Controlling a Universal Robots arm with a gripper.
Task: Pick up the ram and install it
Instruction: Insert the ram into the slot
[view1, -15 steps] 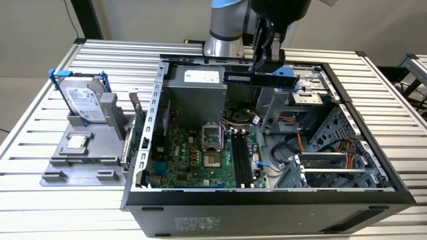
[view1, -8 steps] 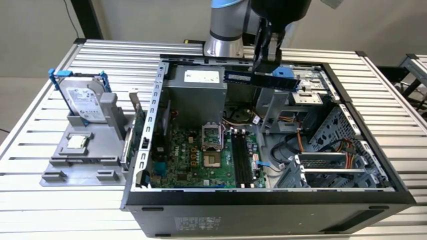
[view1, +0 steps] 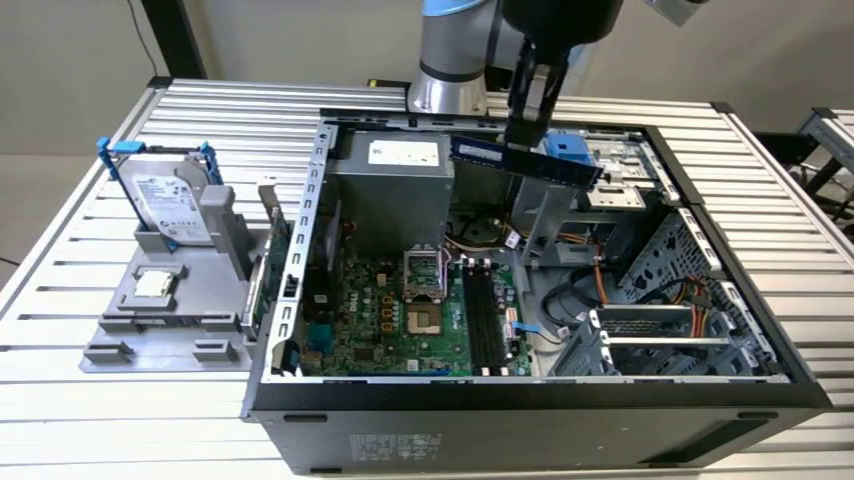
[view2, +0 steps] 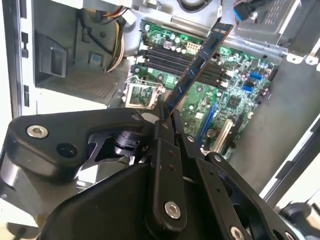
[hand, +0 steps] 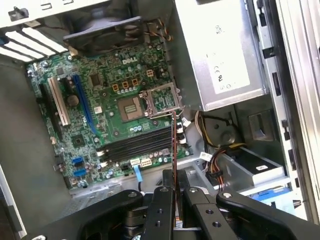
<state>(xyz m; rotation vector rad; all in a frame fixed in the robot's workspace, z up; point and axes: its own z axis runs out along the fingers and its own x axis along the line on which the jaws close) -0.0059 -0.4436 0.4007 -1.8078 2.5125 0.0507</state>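
Note:
The ram (view1: 523, 160) is a thin dark stick held in the air, slightly tilted, above the open computer case near the silver power supply. My gripper (view1: 526, 135) is shut on its upper edge. In both wrist views the ram (view2: 197, 65) (hand: 173, 142) sticks out from between the black fingers (view2: 170, 135) over the green motherboard (view1: 387, 335). The long black memory slots (view1: 483, 320) (view2: 167, 57) (hand: 135, 145) lie well below it, apart from the stick.
A silver hard drive in a blue bracket (view1: 167, 200) stands on a grey fixture at the exterior view's left. Inside the case are the power supply (view1: 394, 175), the CPU socket (view1: 424, 275), orange cables and a metal drive cage (view1: 667, 300) at the exterior view's right.

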